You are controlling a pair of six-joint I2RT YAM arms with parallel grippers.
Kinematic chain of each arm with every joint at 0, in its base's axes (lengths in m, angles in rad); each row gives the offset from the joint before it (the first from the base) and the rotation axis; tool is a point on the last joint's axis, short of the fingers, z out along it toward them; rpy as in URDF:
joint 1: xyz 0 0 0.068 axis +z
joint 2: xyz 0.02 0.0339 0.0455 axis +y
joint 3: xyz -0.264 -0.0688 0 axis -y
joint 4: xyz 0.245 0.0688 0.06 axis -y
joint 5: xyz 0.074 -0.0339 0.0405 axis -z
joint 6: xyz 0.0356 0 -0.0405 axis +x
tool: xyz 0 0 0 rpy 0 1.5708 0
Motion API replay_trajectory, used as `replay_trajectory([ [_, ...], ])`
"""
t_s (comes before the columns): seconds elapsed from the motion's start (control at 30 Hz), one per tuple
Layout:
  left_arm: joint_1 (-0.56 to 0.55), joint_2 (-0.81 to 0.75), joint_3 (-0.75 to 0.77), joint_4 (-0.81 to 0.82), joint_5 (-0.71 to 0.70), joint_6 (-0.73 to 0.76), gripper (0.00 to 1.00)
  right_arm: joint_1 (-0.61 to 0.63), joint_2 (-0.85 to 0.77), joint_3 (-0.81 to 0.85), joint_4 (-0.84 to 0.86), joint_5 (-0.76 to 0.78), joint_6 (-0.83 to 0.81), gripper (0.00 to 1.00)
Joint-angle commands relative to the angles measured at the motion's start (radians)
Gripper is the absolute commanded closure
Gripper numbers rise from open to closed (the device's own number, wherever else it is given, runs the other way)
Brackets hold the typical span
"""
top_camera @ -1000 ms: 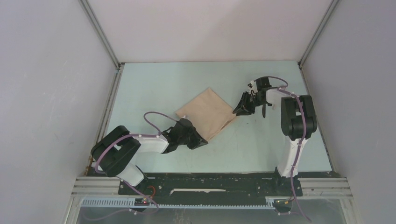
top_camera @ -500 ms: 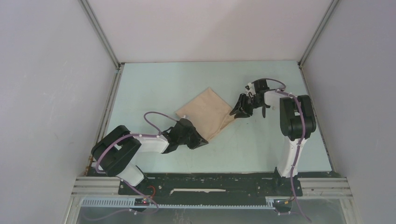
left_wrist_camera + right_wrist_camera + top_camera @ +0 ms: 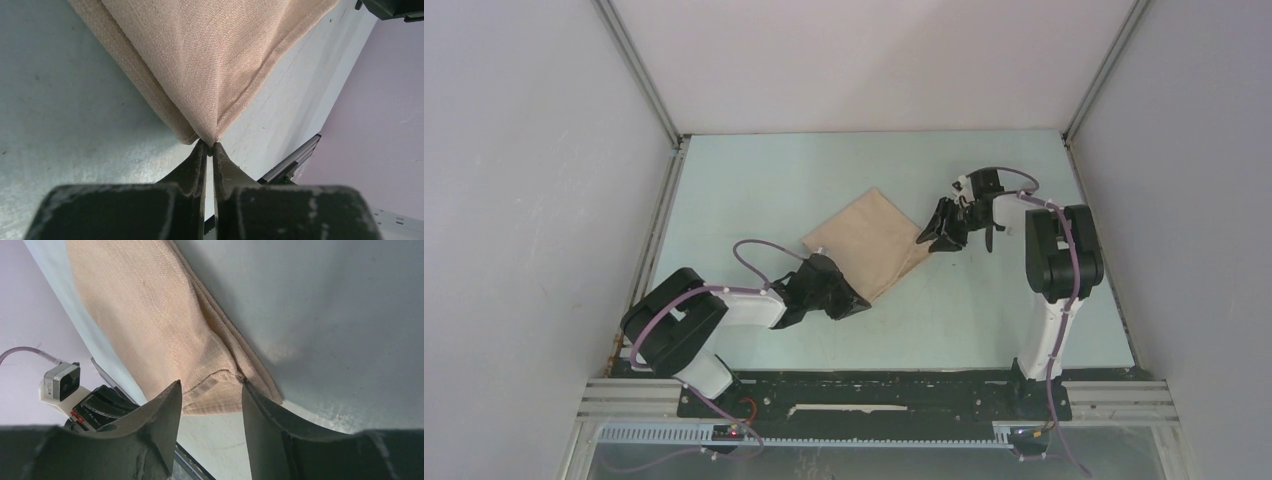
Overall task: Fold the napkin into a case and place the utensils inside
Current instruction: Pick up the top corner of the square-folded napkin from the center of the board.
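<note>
The beige napkin (image 3: 869,243) lies folded in layers on the pale table, set as a diamond. My left gripper (image 3: 862,303) is at its near corner. In the left wrist view the jaws of the left gripper (image 3: 210,146) are pinched on the very tip of the napkin (image 3: 210,60). My right gripper (image 3: 927,240) is at the napkin's right corner. In the right wrist view the right gripper (image 3: 211,382) stands open, its fingertips on either side of the hemmed corner of the napkin (image 3: 150,315) without pinching it. No case shape shows. The utensils are out of view.
Grey enclosure walls stand close on the left (image 3: 544,200) and right (image 3: 1184,200), with metal rails along the table edges. A short dark sliver (image 3: 989,236) shows beside the right wrist; I cannot tell whether it belongs to the arm.
The right gripper's jaws have spread wider and it has shifted slightly along the napkin's right corner. The left gripper keeps its pinch and has not moved.
</note>
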Motion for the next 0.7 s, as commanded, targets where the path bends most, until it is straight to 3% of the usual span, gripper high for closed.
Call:
replay_trajectory([
  [0.0,0.006,0.013,-0.019,0.037,0.004,-0.016,0.93,0.008,-0.012,0.000,0.082,-0.039,0.041,0.44],
  [0.17,0.006,0.012,-0.023,0.039,0.003,-0.017,0.93,0.074,-0.014,0.027,0.150,-0.142,0.102,0.44],
  [0.3,0.006,0.013,-0.028,0.040,0.002,-0.019,0.93,0.055,-0.082,-0.017,0.319,-0.224,0.218,0.40],
  [0.43,0.007,0.015,-0.027,0.044,0.002,-0.021,0.93,0.026,-0.098,-0.018,0.385,-0.251,0.257,0.36],
  [0.67,0.007,0.015,-0.033,0.049,0.002,-0.021,0.93,0.003,-0.126,-0.025,0.131,-0.054,0.092,0.35],
])
